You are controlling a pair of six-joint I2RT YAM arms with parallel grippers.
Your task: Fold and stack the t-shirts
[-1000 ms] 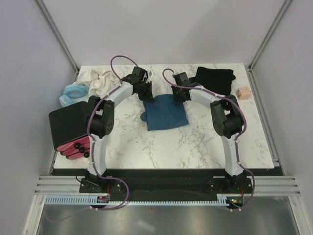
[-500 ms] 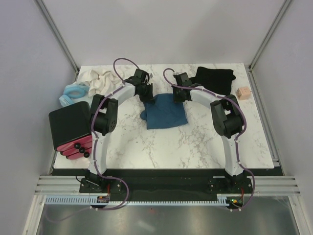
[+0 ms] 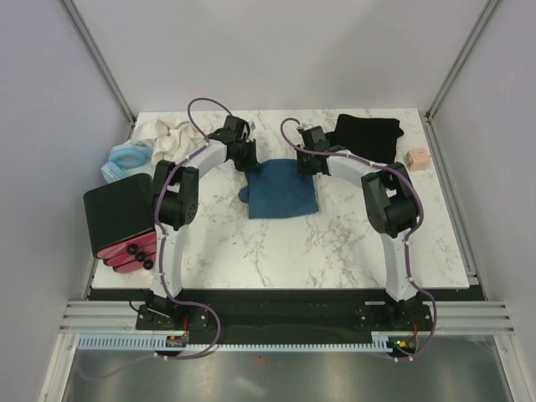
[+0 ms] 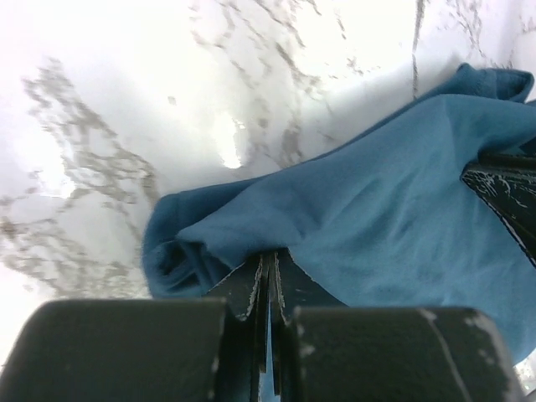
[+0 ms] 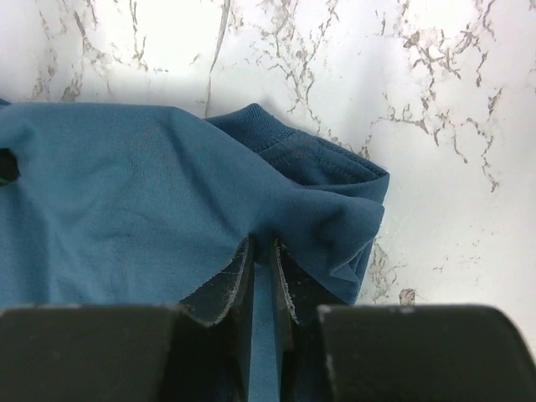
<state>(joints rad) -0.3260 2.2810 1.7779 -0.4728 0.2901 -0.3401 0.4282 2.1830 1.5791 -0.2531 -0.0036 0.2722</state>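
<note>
Left pincer (image 4: 266,261) and right pincer (image 5: 261,249) both pinching teal t-shirt (image 3: 282,193), edges bunched, part-folded

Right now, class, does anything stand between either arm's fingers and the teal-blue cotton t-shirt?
Nothing visible does: the left fingers and right fingers are shut on the far edge of the teal-blue cotton t-shirt.
</note>
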